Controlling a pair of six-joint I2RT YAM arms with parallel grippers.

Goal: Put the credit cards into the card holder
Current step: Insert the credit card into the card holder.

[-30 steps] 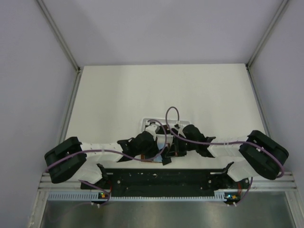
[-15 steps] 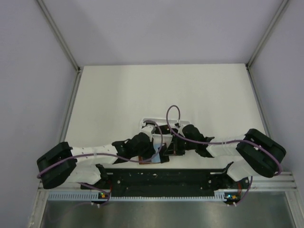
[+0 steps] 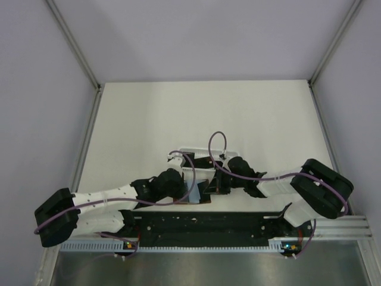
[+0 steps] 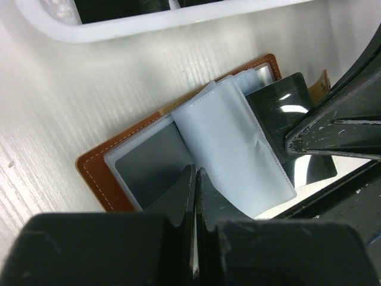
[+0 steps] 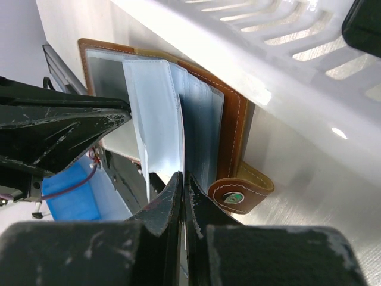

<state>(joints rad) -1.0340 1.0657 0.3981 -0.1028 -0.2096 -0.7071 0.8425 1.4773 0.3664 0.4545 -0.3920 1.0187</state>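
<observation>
The brown card holder (image 4: 95, 173) lies open near the table's front edge (image 3: 195, 193), its bluish pocket leaves (image 4: 238, 149) fanned up. My left gripper (image 4: 196, 173) is shut, its tips resting where the dark left pocket meets a pale leaf. I cannot tell whether anything is pinched. My right gripper (image 5: 181, 176) is shut on a glossy black credit card (image 4: 280, 104), which lies in among the leaves on the holder's right half. The clasp tab (image 5: 238, 196) sticks out beside it. From above, both grippers meet over the holder, left (image 3: 189, 189) and right (image 3: 209, 189).
A white slotted basket (image 3: 184, 150) stands just behind the holder, its rim (image 4: 119, 27) close to the leather edge, with dark shapes (image 4: 119, 7) inside. The black mounting rail (image 3: 196, 223) runs right in front. Grey walls enclose the table.
My left arm has moved a little left, and its gripper has risen slightly. The right arm has barely shifted.
</observation>
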